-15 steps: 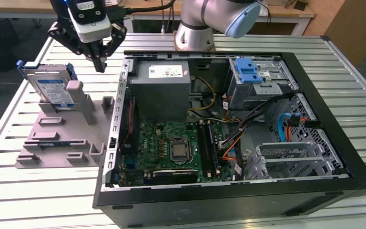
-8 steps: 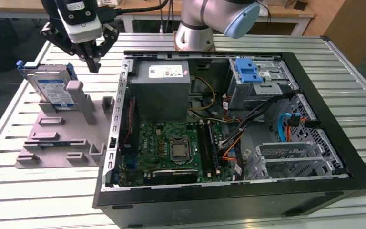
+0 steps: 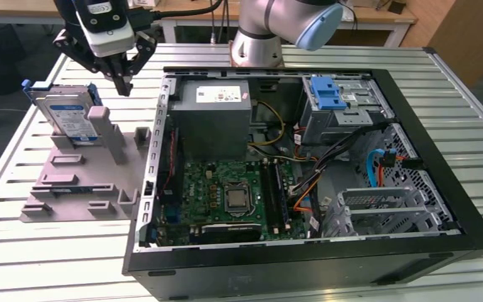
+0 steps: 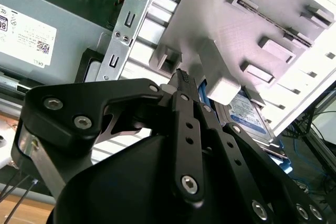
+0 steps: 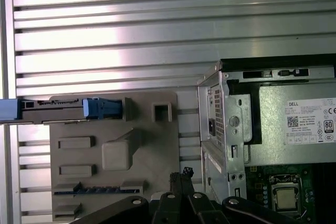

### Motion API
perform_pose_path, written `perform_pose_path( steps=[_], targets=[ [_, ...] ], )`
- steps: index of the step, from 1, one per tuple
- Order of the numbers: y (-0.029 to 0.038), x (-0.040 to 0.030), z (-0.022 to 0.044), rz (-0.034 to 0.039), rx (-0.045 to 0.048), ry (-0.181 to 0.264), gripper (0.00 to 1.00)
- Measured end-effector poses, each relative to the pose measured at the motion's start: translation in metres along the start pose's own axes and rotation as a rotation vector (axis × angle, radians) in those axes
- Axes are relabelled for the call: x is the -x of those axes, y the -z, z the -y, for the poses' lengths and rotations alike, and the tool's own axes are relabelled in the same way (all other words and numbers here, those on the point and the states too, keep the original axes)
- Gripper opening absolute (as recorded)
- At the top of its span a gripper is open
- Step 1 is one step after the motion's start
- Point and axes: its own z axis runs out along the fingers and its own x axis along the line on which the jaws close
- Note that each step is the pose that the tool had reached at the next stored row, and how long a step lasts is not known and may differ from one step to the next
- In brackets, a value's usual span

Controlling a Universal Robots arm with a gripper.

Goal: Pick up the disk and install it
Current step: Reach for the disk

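Note:
The disk (image 3: 63, 115), a silver drive with a white-and-blue label and a blue frame, stands on edge in the grey slotted stand (image 3: 82, 182) on the exterior view's left. In the first wrist view the disk (image 5: 52, 109) shows edge-on at the stand's (image 5: 157, 150) far side. My gripper (image 3: 125, 88) hangs shut and holding nothing above the stand, just beside the disk toward the computer case. In the second wrist view the closed fingertips (image 4: 182, 77) point at the stand (image 4: 220, 19), with the disk (image 4: 252, 111) beyond them. The gripper (image 5: 181, 174) also shows in the first wrist view.
An open black computer case (image 3: 409, 251) lies on the slatted metal table (image 3: 57, 264), right of the stand. Inside are a power supply (image 3: 212, 116), a motherboard (image 3: 233, 195) and a metal drive bay with a blue latch (image 3: 334, 94). The arm's base (image 3: 258, 44) stands behind the case.

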Motion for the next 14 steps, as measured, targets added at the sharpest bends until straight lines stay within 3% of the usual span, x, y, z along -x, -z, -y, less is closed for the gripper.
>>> perform_pose_path(
  steps=[7, 14],
  targets=[
    [-0.0003, -0.003, -0.0053, 0.0, 0.0, 0.0, 0.11],
    [-0.0007, -0.0119, -0.0105, 0.0, 0.0, 0.0, 0.11]
  ],
)
